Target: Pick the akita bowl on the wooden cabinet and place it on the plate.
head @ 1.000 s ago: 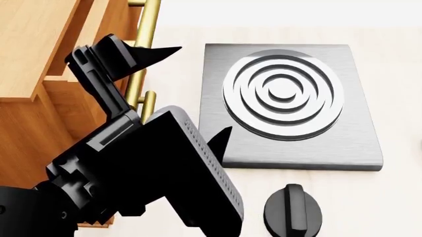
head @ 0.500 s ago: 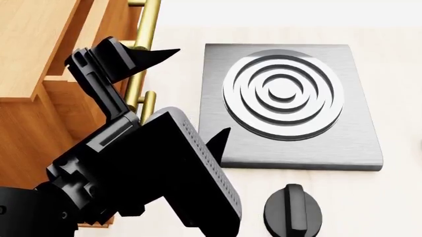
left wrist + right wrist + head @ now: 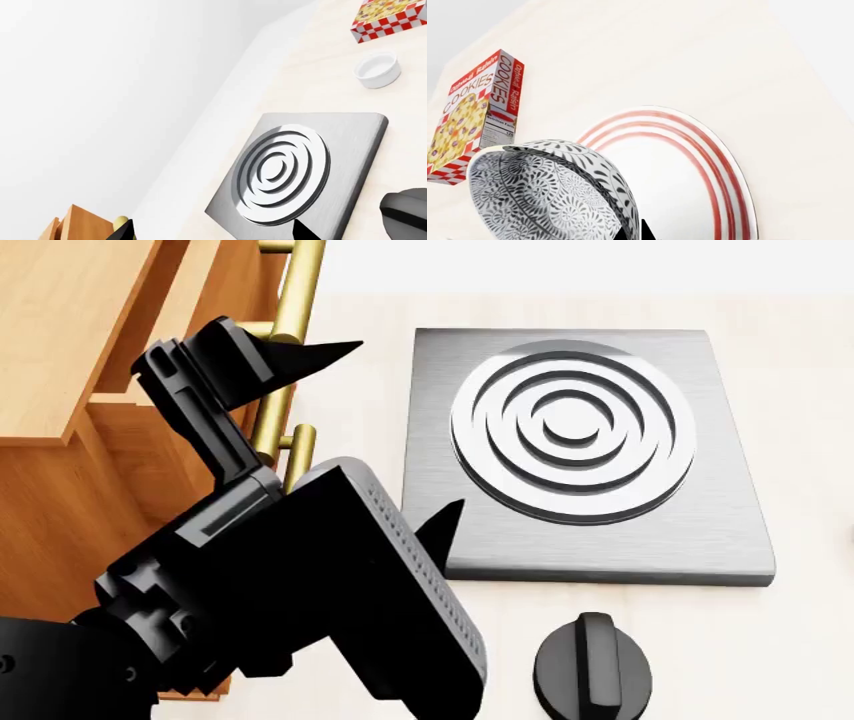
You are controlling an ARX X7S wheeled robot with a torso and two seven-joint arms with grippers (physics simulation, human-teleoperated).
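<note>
Right hand (image 3: 635, 231) grips the akita bowl (image 3: 547, 192) — over the plate (image 3: 694, 175).

The bowl (image 3: 554, 195), black-rimmed with a fine grey mesh-like pattern inside, is tipped steeply with its open mouth showing, and it overlaps the near edge of the plate (image 3: 694, 185) in the right wrist view. The plate is wide, round and white with thin red rings near its rim, lying flat on the pale counter. The wooden cabinet (image 3: 80, 380) is orange-brown with brass-coloured bar handles, standing at the left of the head view; no bowl shows on its visible top.
</note>
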